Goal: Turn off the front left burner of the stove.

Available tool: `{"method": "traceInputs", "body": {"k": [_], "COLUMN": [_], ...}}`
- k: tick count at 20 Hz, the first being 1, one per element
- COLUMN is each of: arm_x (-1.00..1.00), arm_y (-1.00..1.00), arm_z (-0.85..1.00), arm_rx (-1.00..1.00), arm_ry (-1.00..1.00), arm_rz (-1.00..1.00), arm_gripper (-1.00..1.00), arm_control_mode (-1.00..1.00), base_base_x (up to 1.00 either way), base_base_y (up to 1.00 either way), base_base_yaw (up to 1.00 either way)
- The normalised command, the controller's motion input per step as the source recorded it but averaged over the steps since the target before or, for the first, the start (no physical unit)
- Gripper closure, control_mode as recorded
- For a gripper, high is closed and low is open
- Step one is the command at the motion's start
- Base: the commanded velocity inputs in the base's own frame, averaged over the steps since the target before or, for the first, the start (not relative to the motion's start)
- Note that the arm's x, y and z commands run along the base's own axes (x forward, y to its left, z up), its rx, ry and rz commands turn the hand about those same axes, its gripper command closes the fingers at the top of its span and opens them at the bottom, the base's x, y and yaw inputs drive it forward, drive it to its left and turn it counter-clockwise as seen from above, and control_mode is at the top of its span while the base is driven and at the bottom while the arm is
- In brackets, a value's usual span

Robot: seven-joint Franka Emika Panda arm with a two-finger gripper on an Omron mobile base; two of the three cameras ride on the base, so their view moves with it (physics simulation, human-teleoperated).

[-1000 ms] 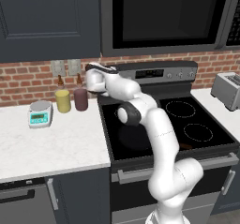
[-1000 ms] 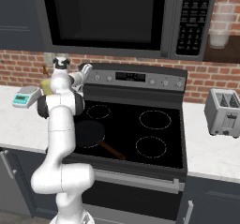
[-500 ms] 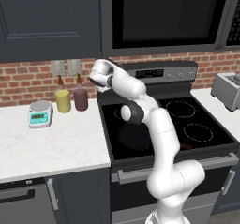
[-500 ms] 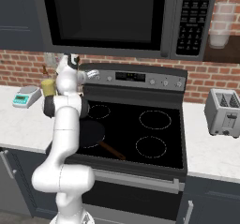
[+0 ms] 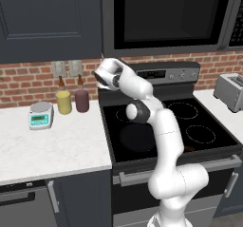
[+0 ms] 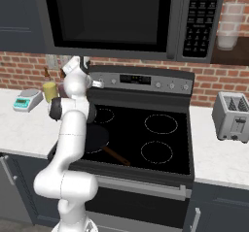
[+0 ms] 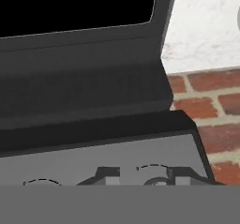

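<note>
Gripper raised at the left end of the stove's back panel, close against a silver knob there; grip state cannot be told, fingers too small in the right base view and hidden behind the wrist in the left one. Stove set between two stretches of white tabletop. Front left burner at the near left of the cooktop, covered by a black skillet with a brown handle; in the left base view partly masked by the arm. Hand view: brick wall and grey panel face at close range. Counted: four ringed zones, two jars, one scale, one toaster.
</note>
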Motion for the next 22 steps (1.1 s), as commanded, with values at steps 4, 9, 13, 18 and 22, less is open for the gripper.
{"method": "traceInputs", "body": {"k": [4,9,13,18,22], "arm_x": [0.00,0.00,0.00,0.00,0.00], "arm_y": [-0.04,-0.07,-0.09,-0.10,-0.12], "arm_z": [0.32,0.39,0.44,0.46,0.45], "arm_rx": [0.58,0.53,0.54,0.50,0.51], "arm_ry": [0.00,0.00,0.00,0.00,0.00], "arm_rz": [-0.27,-0.25,-0.24,-0.22,-0.22], "arm_gripper": [1.00,1.00,1.00,1.00,1.00], "arm_control_mode": [-1.00,-1.00,-1.00,-1.00,-1.00], "base_base_x": [0.00,0.00,0.00,0.00,0.00], "base_base_y": [0.00,0.00,0.00,0.00,0.00], "base_base_yaw": [0.00,0.00,0.00,0.00,0.00]}}
